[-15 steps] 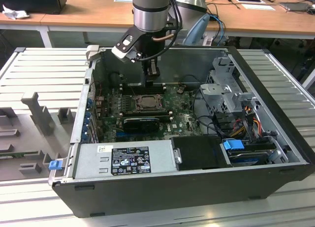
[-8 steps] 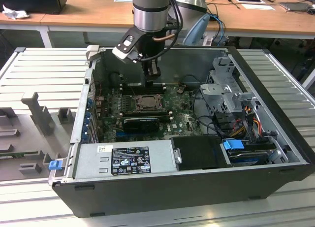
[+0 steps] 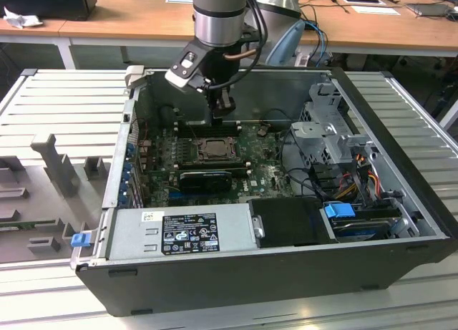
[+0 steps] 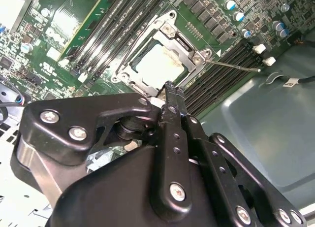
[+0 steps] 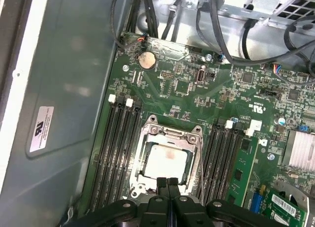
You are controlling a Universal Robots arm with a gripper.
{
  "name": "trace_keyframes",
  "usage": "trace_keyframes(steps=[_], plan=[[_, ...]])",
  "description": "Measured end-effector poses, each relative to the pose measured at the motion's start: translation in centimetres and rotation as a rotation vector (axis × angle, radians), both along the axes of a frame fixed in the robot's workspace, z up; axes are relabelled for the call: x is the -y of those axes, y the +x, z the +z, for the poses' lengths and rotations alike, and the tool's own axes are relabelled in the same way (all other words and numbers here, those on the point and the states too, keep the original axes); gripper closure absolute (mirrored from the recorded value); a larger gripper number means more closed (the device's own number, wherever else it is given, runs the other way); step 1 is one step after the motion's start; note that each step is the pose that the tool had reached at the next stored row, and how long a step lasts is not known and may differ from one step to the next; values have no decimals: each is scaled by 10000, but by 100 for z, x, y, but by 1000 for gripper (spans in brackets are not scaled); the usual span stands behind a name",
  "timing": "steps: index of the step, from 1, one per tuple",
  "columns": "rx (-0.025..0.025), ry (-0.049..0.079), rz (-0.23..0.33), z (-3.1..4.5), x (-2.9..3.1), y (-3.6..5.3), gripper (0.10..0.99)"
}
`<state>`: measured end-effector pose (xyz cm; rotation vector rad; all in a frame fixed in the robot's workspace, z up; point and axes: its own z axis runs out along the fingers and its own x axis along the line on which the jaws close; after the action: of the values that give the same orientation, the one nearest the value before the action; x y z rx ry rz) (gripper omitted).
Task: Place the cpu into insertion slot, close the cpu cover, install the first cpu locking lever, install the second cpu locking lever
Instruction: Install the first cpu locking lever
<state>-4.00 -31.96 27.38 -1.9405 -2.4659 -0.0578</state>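
Exterior view's left: a grey slotted fixture lies on the ribbed surface beside the open computer case. A blue clip sits at the case's near corner. Inside, the power supply runs along the near wall.

Centre: the arm stands down into the case. The gripper hangs close over the green board, near the far edge of the insertion slot. A long black card lies on the near side of the slot.

In both wrist views the cpu sits in the slot with its pale face up. It shows through the window of the cpu cover, which lies flat over it. The fingers are pressed together with nothing seen between them. Their tips are right at the cover's edge; whether they touch it is unclear. In the second wrist view a thin wire lever runs out from one socket corner across the black memory slots.

Exterior view's right: a bundle of cables, a metal drive cage, and a drive with a blue tab.
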Motion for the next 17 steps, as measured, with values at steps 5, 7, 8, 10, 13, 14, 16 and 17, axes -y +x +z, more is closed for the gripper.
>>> trace_keyframes(steps=[5, 7, 8, 10, 13, 14, 16, 17], plan=[[-1, -1, 384, 0, 0, 0, 980], [-1, -1, 554, 0, 0, 0, 980], [-1, 0, 680, 0, 0, 0, 980], [0, -1, 901, 0, 0, 0, 980], [-1, 0, 1105, 0, 0, 0, 980], [0, 0, 1161, 0, 0, 0, 980], [-1, -1, 1368, 0, 0, 0, 980], [-1, -1, 1421, 0, 0, 0, 980]])
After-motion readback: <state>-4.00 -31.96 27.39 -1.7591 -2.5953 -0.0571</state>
